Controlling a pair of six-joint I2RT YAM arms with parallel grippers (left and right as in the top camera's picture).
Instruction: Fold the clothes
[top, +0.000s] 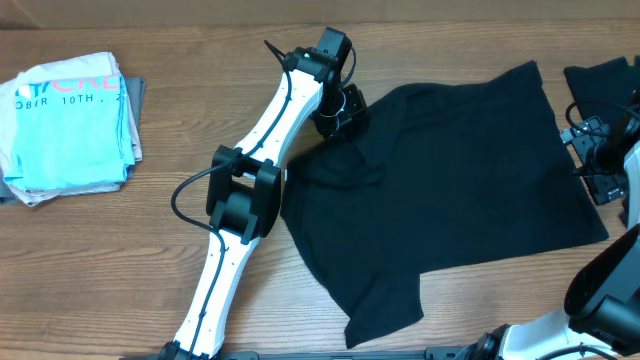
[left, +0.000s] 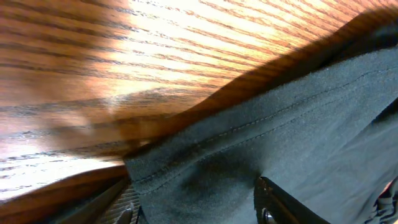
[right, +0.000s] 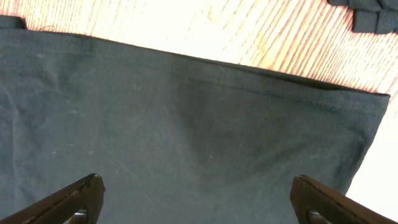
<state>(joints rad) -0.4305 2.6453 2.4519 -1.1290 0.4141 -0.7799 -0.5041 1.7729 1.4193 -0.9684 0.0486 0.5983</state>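
Observation:
A large plain black T-shirt (top: 450, 180) lies spread out on the wooden table, one sleeve toward the front edge. My left gripper (top: 340, 112) is down at the shirt's upper left corner. In the left wrist view the stitched hem of the shirt (left: 298, 124) runs between its half-spread fingers (left: 267, 202), so the left gripper (left: 196, 204) is open around the fabric. My right gripper (top: 592, 155) hovers at the shirt's right edge. In the right wrist view it (right: 196, 186) is wide open above flat black cloth (right: 186, 118), touching nothing.
A folded light-blue T-shirt (top: 70, 125) with lettering sits at the far left. Another black garment (top: 605, 70) lies at the back right corner and also shows in the right wrist view (right: 367, 12). Bare wood table (top: 150, 260) shows at the front left.

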